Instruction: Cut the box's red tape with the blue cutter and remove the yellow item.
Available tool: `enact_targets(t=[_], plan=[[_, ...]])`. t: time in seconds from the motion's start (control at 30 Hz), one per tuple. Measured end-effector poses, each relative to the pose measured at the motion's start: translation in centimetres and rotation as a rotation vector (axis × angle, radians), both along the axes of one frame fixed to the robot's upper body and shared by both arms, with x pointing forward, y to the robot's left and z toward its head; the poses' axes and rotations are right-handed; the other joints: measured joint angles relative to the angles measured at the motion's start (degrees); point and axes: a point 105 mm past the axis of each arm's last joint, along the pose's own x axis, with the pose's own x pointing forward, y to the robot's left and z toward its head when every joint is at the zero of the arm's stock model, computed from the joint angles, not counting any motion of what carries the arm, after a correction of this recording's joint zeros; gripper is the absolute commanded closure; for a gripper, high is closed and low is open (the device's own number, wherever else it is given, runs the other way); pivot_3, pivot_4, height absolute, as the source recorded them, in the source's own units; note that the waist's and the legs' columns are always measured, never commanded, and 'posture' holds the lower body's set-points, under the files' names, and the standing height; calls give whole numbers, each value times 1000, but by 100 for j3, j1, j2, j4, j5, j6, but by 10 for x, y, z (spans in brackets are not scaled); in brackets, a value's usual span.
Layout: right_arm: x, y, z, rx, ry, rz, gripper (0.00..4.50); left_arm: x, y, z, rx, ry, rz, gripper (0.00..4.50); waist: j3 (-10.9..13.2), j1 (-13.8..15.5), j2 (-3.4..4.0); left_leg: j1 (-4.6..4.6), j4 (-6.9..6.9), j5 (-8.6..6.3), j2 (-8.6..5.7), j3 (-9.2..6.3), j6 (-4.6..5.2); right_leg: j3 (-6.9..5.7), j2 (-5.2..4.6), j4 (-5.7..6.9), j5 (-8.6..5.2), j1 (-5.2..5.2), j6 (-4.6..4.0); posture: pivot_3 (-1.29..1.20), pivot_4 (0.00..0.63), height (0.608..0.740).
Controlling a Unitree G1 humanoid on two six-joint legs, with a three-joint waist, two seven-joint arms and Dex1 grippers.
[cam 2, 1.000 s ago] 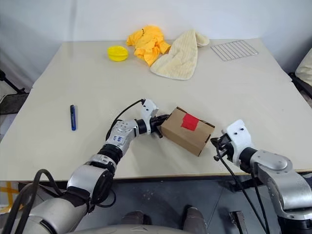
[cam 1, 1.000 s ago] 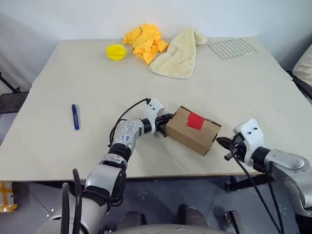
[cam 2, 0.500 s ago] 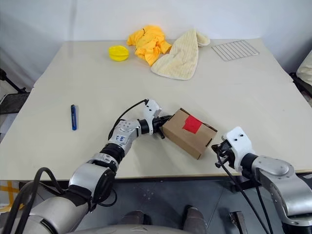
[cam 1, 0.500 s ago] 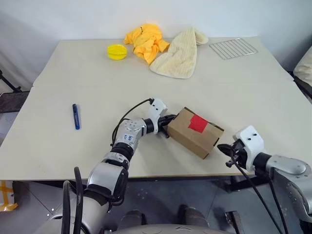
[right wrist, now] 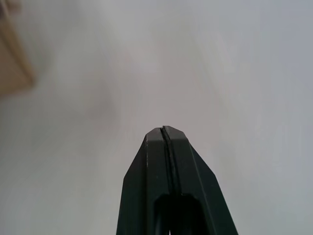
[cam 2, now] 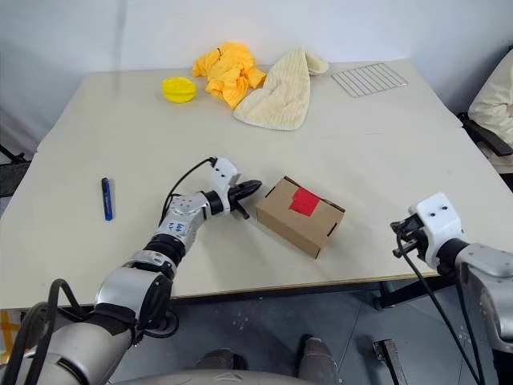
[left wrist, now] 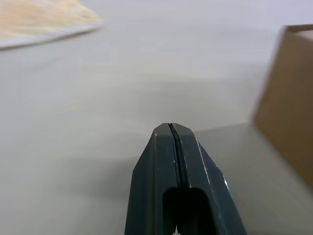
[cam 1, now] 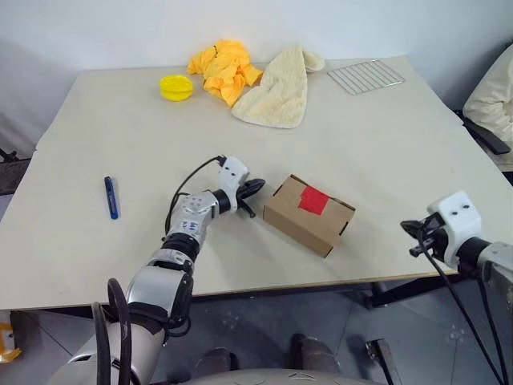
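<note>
Left gripper (cam 1: 255, 189) pressing fingers together, gripping nothing, hovering just beside box (cam 1: 309, 215). Your right gripper (cam 1: 410, 230) also pinching closed, empty, well apart. Red tape (cam 1: 313, 200) lying on box top. Blue cutter (cam 1: 111, 197) resting far left on table (cam 1: 385, 144).
</note>
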Motion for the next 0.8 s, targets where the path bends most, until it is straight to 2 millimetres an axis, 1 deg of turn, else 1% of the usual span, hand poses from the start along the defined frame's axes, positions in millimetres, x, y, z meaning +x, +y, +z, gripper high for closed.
enact_targets(t=[0.07,0.1,0.13,0.17,0.23,0.27,0.3,0.33,0.4,0.47,0.53,0.6,0.7,0.8], plan=[[5,8,12,41,-26,57,3545,4,17,5,-1,-27,73,3282,5,9,-8,-4,1,0,0,0,0,-1,0,-2,1,-2,2,0,150,740],[5,9,13,42,-28,59,3297,4,18,6,-1,-29,76,3050,5,12,-8,-4,1,0,0,-1,0,-1,0,-2,1,-2,2,0,150,740],[6,11,16,49,-33,77,3164,6,23,10,-5,-47,100,2895,7,90,-12,-6,2,0,-1,-1,0,-3,0,-4,2,-2,3,0,150,740],[11,17,23,86,-44,122,3006,3,34,15,-9,-93,142,2730,9,103,-12,-8,3,0,-3,11,0,6,-1,-8,4,-7,8,0,150,740],[20,27,44,127,-90,195,2368,-3,56,20,-17,-142,245,2143,11,55,-15,-7,0,0,0,7,0,3,0,-6,5,-9,10,0,150,740],[24,35,56,148,-118,248,2089,-7,68,24,-22,-163,309,1894,12,6,-17,-6,-2,0,2,5,-1,2,1,-5,5,-9,10,0,150,740],[25,40,62,161,-133,287,1642,-11,75,28,-31,-176,353,1493,12,-3,-18,-6,-3,0,2,2,-1,1,1,-6,5,-9,10,0,150,740],[26,45,67,174,-140,327,1417,-15,82,33,-44,-185,397,1294,13,-7,-20,-6,-2,0,3,2,-2,-1,1,-5,5,-8,10,0,150,740],[28,57,66,200,-126,404,738,-22,95,46,-66,-211,481,689,16,25,-27,-7,7,0,2,-1,-1,-1,0,-6,5,-2,10,0,150,740],[29,66,61,220,-101,478,33,-31,106,53,-83,-214,570,65,17,44,-28,-7,9,0,0,1,-1,3,-1,-7,7,0,13,0,150,740],[29,72,53,222,-69,537,5,-39,114,51,-85,-199,633,23,16,84,-28,-7,9,0,0,0,-1,2,-1,-6,7,0,13,0,150,740],[32,77,50,222,-62,577,5,-49,123,46,-86,-175,697,23,17,93,-28,-6,9,0,2,2,-2,3,0,-5,7,-1,13,0,150,740],[38,82,56,219,-94,617,5,-60,137,42,-84,-161,819,23,17,100,-28,-5,10,1,3,0,-3,2,0,-2,7,-1,12,0,150,740],[42,90,58,220,-105,652,5,-72,157,51,-99,-190,987,23,17,123,-28,-6,12,1,3,1,-3,3,0,-3,7,-1,12,0,150,740]])
